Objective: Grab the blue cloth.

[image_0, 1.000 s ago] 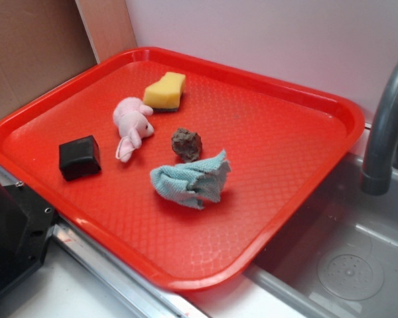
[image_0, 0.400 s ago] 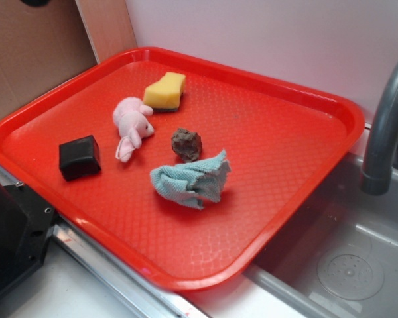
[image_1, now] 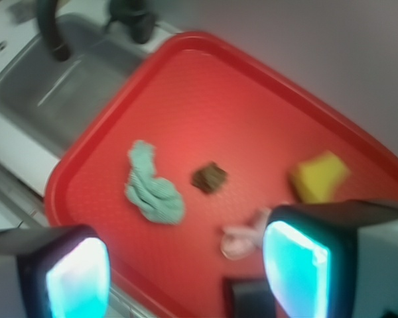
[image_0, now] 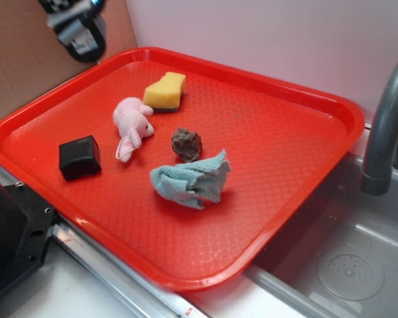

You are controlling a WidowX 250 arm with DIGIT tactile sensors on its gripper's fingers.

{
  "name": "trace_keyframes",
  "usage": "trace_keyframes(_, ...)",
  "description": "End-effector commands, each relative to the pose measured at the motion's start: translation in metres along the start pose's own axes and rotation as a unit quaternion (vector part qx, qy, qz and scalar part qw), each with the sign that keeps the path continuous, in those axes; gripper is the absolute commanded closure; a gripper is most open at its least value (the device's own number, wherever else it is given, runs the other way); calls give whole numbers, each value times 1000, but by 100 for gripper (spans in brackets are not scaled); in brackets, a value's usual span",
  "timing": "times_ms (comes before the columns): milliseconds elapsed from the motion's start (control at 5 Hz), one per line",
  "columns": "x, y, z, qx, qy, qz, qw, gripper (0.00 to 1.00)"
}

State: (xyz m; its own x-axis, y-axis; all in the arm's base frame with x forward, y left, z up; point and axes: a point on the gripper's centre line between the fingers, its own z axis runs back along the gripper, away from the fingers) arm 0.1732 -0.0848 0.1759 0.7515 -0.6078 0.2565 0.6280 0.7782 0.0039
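The blue cloth (image_0: pixel 191 180) lies crumpled near the middle of the red tray (image_0: pixel 298 139); the wrist view shows the blue cloth (image_1: pixel 152 189) left of centre. My gripper (image_0: pixel 76 26) hangs high at the top left, beyond the tray's far-left corner and far from the cloth. Seen from the wrist, the gripper (image_1: pixel 186 275) is open, its two glowing teal pads (image_1: pixel 295 275) wide apart with nothing between them, high above the tray's near-left part.
Around the cloth on the tray are a pink plush toy (image_0: pixel 132 124), a yellow sponge (image_0: pixel 166 91), a brown lump (image_0: pixel 186 144) and a black block (image_0: pixel 79 156). A grey sink (image_0: pixel 345 258) with a faucet (image_0: pixel 385 126) lies to the right. A brown board (image_0: pixel 26 59) stands behind.
The gripper has come into the exterior view at the top left; a second ago it was out of sight. The things on the tray have not moved.
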Motion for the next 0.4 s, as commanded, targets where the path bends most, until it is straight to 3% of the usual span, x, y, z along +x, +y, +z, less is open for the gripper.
trace_keyframes(0, 18, -21, -50, -35, 6, -103, 994, 0)
trace_keyframes(200, 17, -26, -86, -42, 52, -137, 988, 0)
